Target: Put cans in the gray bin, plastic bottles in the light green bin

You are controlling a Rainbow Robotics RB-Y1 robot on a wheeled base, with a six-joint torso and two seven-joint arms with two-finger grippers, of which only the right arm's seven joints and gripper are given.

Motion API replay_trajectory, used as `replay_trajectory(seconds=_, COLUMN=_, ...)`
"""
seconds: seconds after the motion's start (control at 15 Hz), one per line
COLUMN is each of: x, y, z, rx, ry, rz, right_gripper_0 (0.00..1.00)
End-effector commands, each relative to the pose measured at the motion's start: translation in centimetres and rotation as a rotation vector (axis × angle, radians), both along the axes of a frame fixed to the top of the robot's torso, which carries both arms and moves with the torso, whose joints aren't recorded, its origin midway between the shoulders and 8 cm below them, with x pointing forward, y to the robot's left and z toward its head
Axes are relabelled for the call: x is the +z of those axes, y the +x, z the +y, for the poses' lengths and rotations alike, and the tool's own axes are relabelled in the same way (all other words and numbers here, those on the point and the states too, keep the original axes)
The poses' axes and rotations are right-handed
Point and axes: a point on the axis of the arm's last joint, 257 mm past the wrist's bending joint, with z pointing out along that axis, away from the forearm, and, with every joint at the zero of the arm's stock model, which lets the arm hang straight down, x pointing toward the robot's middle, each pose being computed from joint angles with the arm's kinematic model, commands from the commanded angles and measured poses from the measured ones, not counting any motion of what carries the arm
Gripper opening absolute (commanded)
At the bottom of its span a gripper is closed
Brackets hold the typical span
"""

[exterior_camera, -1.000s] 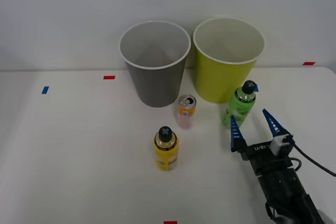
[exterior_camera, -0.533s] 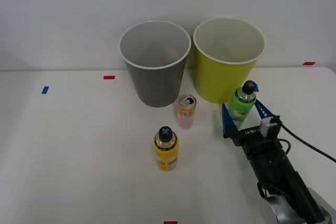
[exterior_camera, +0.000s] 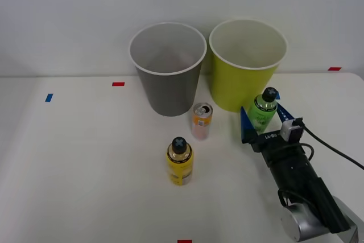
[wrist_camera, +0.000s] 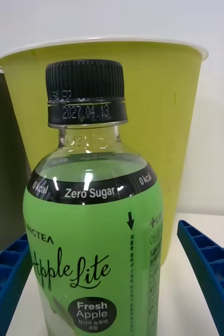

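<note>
Right gripper (exterior_camera: 263, 122) fingers spread, straddling the upright green bottle (exterior_camera: 262, 112) without touching, light green bin (exterior_camera: 245, 78) just behind it.

green bottle (wrist_camera: 93, 231) label "Apple Lite", "Zero Sugar"

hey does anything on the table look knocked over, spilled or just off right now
Nothing stands out. The green bottle, yellow bottle and can all stand upright on the table, capped or dry around them. The gray bin and light green bin stand upright. The right gripper is open around the green bottle.
</note>
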Motion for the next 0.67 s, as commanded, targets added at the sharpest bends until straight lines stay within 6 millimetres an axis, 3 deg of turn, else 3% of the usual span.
replay_trajectory(seconds=0.07, x=0.0, y=0.0, z=-0.2, rx=-0.004, ry=0.008, rz=0.002, right_gripper_0=0.88)
replay_trajectory(seconds=0.67, x=0.8, y=0.4, z=0.9, rx=-0.004, ry=0.039, rz=-0.014, right_gripper_0=0.87)
